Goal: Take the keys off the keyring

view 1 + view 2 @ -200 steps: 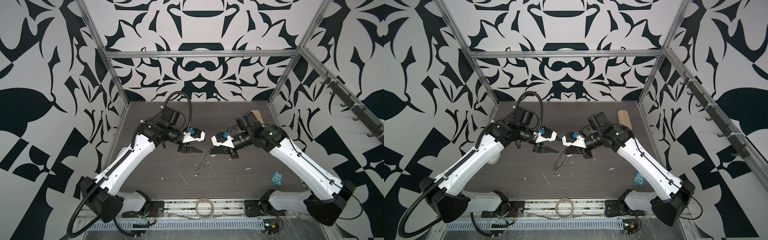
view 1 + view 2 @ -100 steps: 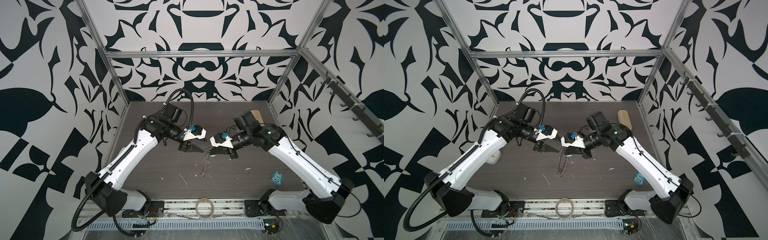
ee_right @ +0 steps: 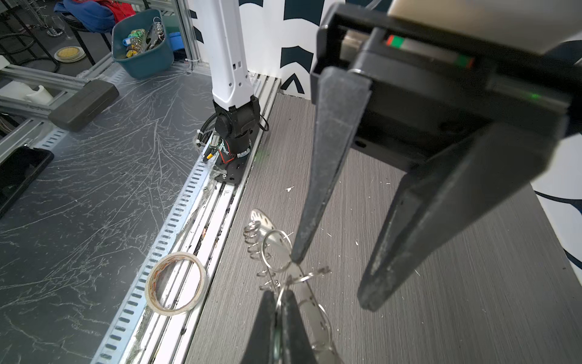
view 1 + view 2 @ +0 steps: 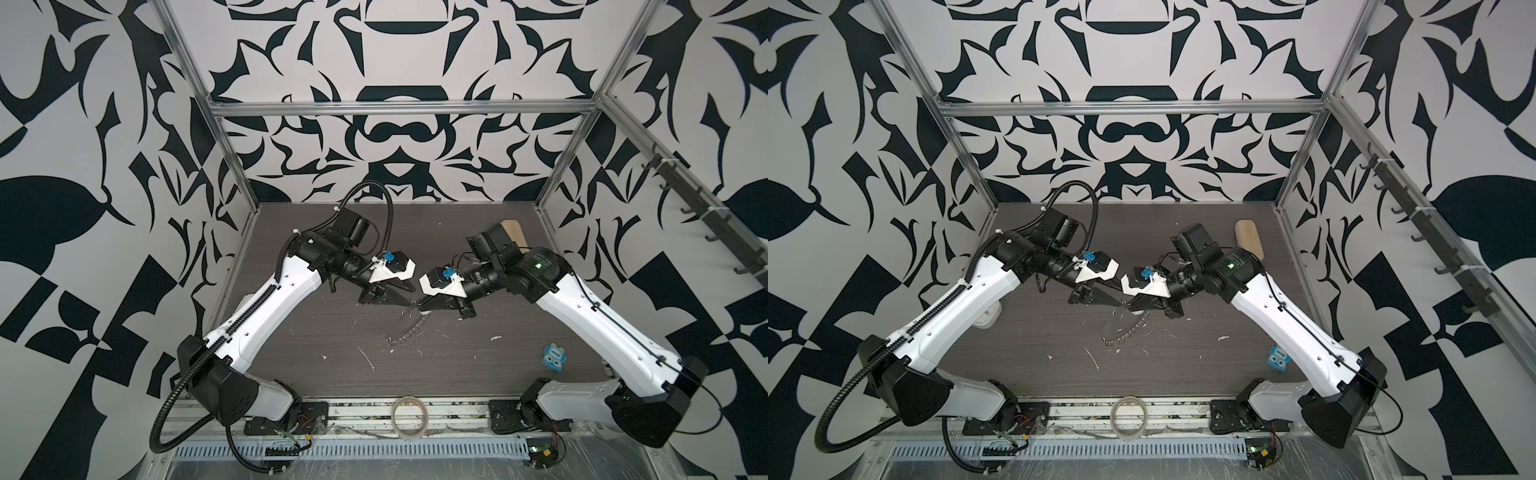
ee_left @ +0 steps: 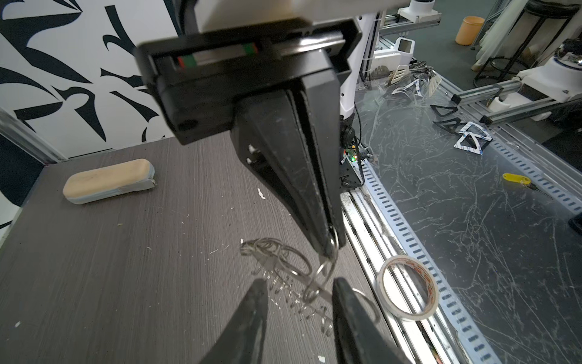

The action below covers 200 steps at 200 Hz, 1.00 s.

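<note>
Pinching a wire loop, the right gripper (image 4: 420, 306) holds the keyring (image 4: 405, 329) hanging over the dark table (image 4: 324, 328) in both top views, the left gripper (image 4: 407, 300) just beside it. Left wrist view: the left gripper's 2 jaws stand apart astride the ring's loops. Right wrist view: the right gripper's jaws are clamped on 1 loop, a tape roll (image 3: 176, 283) lying just off the table's edge.

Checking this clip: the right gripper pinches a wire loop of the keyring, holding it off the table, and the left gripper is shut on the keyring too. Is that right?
One part is wrong. The right gripper does pinch a loop of the keyring, holding it off the table. The left gripper is not shut: the right wrist view shows its fingers standing well apart.
</note>
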{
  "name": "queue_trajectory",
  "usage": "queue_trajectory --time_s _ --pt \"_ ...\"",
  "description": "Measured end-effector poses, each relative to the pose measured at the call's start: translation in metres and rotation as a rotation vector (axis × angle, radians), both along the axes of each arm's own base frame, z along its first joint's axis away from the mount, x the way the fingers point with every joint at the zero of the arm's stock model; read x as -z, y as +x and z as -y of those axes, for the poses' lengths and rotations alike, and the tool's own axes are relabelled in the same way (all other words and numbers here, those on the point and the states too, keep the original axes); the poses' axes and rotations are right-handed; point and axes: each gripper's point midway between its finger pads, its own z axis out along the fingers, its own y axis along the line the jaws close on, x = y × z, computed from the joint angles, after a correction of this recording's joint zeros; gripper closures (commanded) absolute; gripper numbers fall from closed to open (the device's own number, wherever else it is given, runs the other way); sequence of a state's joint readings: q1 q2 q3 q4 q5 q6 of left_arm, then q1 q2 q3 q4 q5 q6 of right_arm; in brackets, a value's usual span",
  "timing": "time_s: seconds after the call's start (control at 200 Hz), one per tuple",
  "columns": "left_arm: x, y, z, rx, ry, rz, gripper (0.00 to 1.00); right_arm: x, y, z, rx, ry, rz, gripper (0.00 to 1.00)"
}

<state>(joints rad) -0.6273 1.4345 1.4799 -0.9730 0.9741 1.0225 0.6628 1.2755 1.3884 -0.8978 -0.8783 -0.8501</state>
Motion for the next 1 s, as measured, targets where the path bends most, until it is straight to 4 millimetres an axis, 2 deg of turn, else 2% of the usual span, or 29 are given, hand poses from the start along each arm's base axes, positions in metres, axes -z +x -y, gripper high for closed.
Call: queue_trajectory --time_s 0.135,0.42,0.715,1.0 --pt "0.0011 -0.0007 0.0014 0.007 0.0 -0.009 0.64 0.0 0.0 0.0 -0.001 0.0 0.002 1.0" --pt "0.0024 -0.0036 0.004 0.021 -0.001 -0.02 0.74 0.0 0.0001 0.0 -0.001 0.0 0.003 1.0" --pt "0.0036 -0.0068 0.0027 0.026 0.008 -0.028 1.0 0.0023 0.0017 0.0018 0.01 -0.013 0.002 1.0" --pt "0.0019 -0.0087 0.0012 0.024 0.009 -0.028 1.0 -0.0004 0.0013 0.0021 0.01 0.002 -0.003 1.0"
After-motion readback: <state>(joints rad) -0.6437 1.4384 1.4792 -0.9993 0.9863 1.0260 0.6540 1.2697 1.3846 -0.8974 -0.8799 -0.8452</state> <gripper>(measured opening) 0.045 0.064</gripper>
